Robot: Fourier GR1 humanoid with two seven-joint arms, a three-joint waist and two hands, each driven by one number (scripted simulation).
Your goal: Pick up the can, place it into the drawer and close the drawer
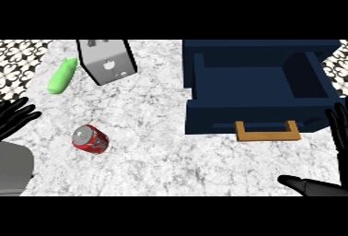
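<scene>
A red can point(90, 139) with a silver top is standing upright, well left of the dark blue drawer point(262, 99), which is standing pulled open, its wooden handle point(267, 132) facing forward.

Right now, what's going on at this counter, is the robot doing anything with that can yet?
Not yet. The red can stands upright on the marble counter, and neither hand touches it. The left hand is open at the view's left edge, and the right hand is open at the right edge, beside the dark blue drawer. The drawer stands pulled open, its wooden handle facing the robot. A green cucumber-like item and a toaster sit further back.
</scene>
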